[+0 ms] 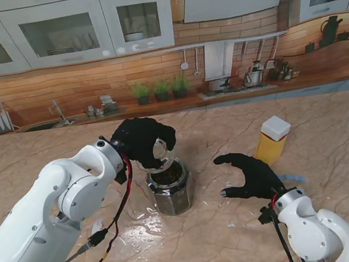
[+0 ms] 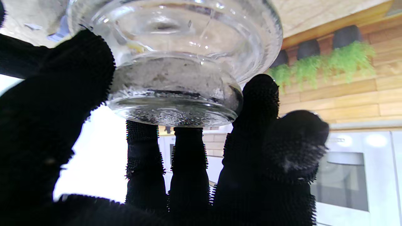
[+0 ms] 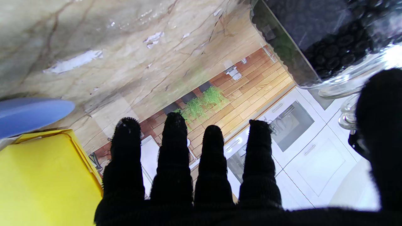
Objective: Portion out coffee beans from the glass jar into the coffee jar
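We judge the lid-lifting step to be in hand: our left robot hand (image 1: 141,139) grasps the clear glass lid by its knob, over the open glass jar (image 1: 170,188), which stands near the middle of the marble surface (image 1: 339,164) and shows dark beans inside; the left wrist view shows the lid almost clear, only dust and a few specks clinging, and we reckon none of the portion has gone across yet; our right robot hand (image 1: 251,173) hangs released, fingers spread, at about three o'clock from the glass jar and apart from it; a yellow container with a white cap (image 1: 273,139) sits at two o'clock of that hand; whether the lid and the jar's rim touch we cannot tell; next, we think, the lid wants setting down gently clear of the glass jar, perhaps with the right robot hand steadying it.
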